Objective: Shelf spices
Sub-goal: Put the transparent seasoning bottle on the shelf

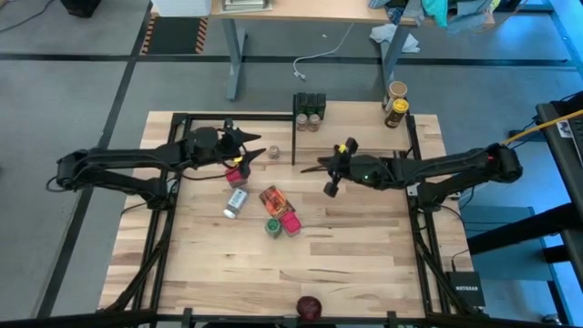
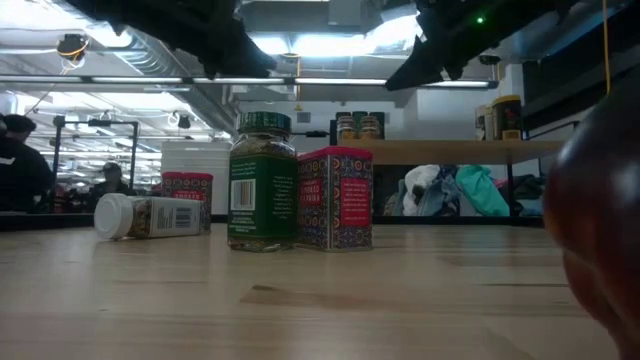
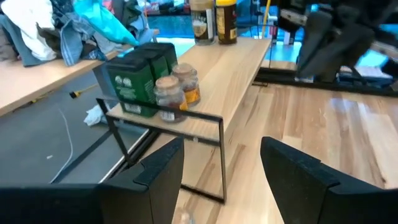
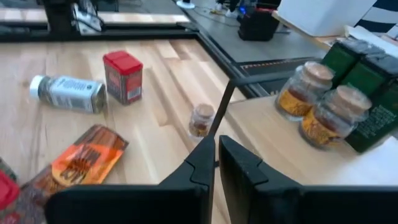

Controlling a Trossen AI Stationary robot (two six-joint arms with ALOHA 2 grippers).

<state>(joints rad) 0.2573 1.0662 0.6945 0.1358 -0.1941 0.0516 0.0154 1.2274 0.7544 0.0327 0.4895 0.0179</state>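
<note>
Two matte-black jointed arms are showing smooth rounded housings. The right arm's black two-finger gripper is bearing a yellow tag and a glowing green light; the left arm's black gripper is showing broad, flat, angular fingers.

A dark red round object sits at the near edge of the plank tabletop; beyond the far edge, a desk holds heaped clothing, a white cable trails across grey floor, and people stand in the background
</note>
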